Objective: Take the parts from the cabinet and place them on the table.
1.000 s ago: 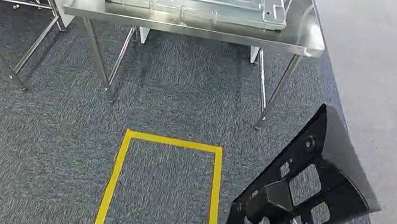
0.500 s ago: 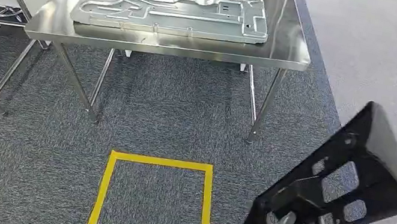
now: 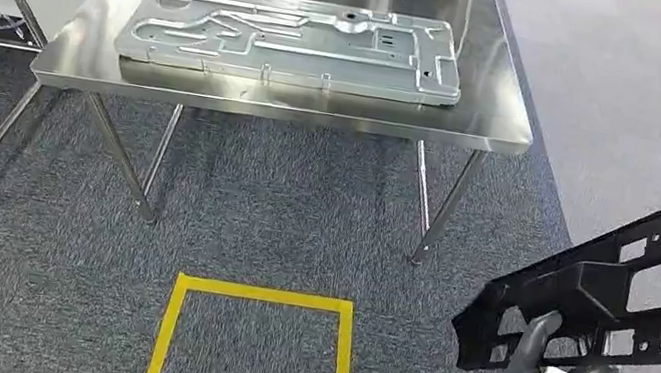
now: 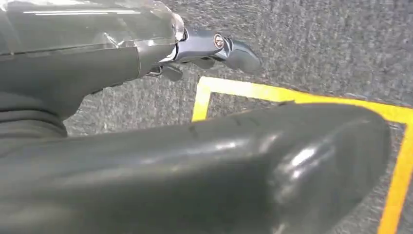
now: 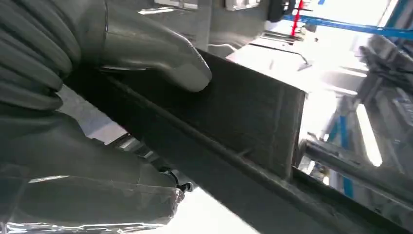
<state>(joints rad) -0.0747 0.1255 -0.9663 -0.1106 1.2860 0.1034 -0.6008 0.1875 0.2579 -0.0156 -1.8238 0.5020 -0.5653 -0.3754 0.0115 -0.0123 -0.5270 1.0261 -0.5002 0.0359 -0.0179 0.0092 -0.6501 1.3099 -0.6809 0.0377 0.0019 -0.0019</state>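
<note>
Black perforated plastic panel: grasped by right hand to the right of the stainless steel table, its far end cut off by the picture's edge. Left hand: empty. Embossed silver metal sheet: flat on table.

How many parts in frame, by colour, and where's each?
Silver: 1, metal panel lying flat on the steel table.
Black: 1, plastic part held off the floor by the right hand.
Total: 2.
</note>
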